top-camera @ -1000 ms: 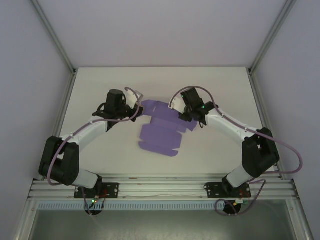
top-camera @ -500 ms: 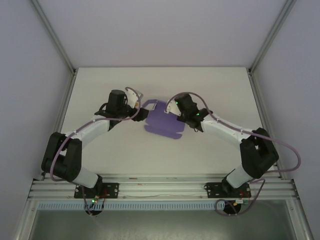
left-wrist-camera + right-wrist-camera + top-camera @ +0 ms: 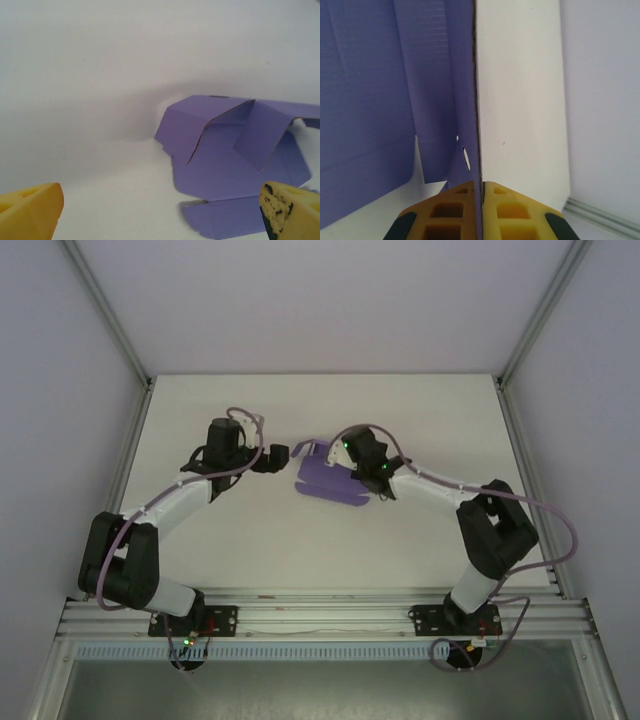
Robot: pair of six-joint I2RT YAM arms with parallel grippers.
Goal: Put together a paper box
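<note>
A purple paper box [image 3: 330, 483], a thin die-cut sheet that is only partly folded, lies on the white bench [image 3: 420, 410] about midway across and slightly toward the far side, between the two arms. From above, most of it rests flat, with its far edge lifted.

The right tool [image 3: 340, 454] sits at that far right edge of the sheet. Its wrist camera shows the right tool [image 3: 481, 210] pressed together on an upright panel of the paper box [image 3: 370, 100]. The panel's thin edge runs straight up from between the yellow fingers [image 3: 455, 210], with purple paper to the left and the bare bench [image 3: 520, 100] to the right.

The left tool [image 3: 274, 455] is just beside the sheet's left end, apart from it and holding nothing. In its wrist view the left tool [image 3: 160, 215] is spread wide, one yellow fingertip [image 3: 30, 212] at each lower corner. The paper box [image 3: 225, 170] lies ahead of it and to the right on the bench [image 3: 75, 100]. There two panels lean up over the flat base, and another flap lies flat nearer the camera.
</note>
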